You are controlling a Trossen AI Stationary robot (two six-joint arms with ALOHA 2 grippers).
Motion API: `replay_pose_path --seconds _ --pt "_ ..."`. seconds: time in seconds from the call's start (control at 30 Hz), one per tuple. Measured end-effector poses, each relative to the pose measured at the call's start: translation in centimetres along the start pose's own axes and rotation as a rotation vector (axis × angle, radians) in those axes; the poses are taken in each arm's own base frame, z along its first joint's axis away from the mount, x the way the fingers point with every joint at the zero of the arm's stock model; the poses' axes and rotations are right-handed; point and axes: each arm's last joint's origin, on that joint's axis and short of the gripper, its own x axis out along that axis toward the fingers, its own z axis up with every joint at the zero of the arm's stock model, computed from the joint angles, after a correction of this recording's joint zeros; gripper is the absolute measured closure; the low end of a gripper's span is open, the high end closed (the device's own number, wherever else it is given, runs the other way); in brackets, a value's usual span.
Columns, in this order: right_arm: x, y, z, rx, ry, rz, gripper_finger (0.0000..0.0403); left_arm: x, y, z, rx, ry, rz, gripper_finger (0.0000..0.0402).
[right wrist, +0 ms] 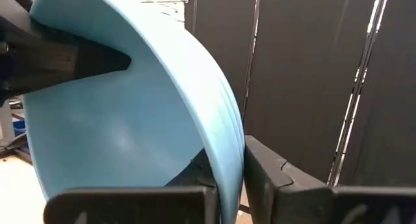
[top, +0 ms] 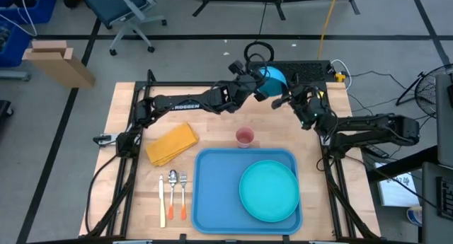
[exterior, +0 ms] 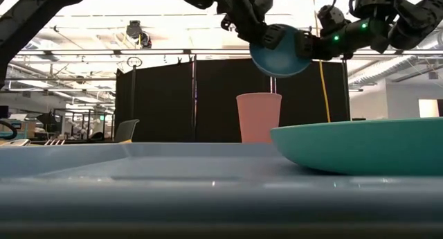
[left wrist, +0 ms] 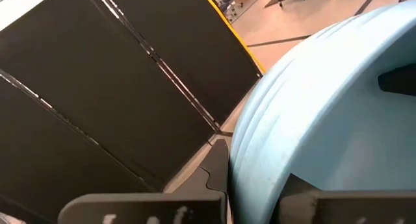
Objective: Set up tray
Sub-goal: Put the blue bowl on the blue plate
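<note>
1. The left gripper [top: 263, 83] is clamped on the rim of a blue bowl [top: 274, 78], held in the air above the far side of the table [top: 212, 138].
2. The right gripper [top: 286, 97] meets the same bowl from the other side; its wrist view shows 1 finger inside and 1 outside the rim [right wrist: 224, 165], closed against it.
3. Seen from table height, the bowl [exterior: 280, 52] hangs tilted between the 2 arms, above a pink cup [exterior: 259, 116].
4. The cup [top: 244, 136] stands upright on bare wood just beyond the far edge of the tray [top: 212, 194].
5. The tray lies at the table's near edge, with a round teal plate [top: 268, 191] on its right half.
6. Left of the tray lie a knife [top: 161, 199], a spoon [top: 173, 194] and a fork [top: 183, 194], side by side.
7. A folded yellow napkin [top: 172, 143] rests beyond the cutlery.
</note>
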Motion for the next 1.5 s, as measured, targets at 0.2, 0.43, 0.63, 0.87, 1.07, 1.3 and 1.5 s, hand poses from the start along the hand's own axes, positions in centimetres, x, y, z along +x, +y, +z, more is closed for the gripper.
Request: replay_pose_path --seconds 0.2,0.43,0.63,0.87,1.07,1.3,1.5 --pt "0.0 0.0 -0.2 -0.034 0.020 0.002 0.0376 -0.6 -0.7 0.0 0.041 0.020 -0.004 0.0353" --pt "-0.2 0.6 -0.5 -0.042 0.021 0.157 0.0401 -4.3 -1.7 2.0 0.323 0.018 0.051 0.0213" --pt "-0.1 1.0 1.0 0.003 -0.024 0.188 0.0401 -5.8 -1.0 3.7 0.358 0.009 0.157 0.0129" --pt "0.0 1.3 1.7 -0.024 -0.011 0.143 0.0401 -5.6 -0.6 3.8 0.353 0.024 0.202 0.0092" --pt "0.1 1.0 2.2 -0.007 -0.042 0.064 0.0401 -4.8 0.2 3.8 0.259 0.019 0.234 0.0080" --pt "0.8 0.9 3.9 -0.061 -0.060 0.003 0.0402 -4.2 1.0 3.8 0.188 0.023 0.278 0.0078" --pt "0.9 0.9 4.1 -0.054 -0.061 0.011 0.0402 -4.5 0.9 3.8 0.129 0.030 0.291 0.0077"
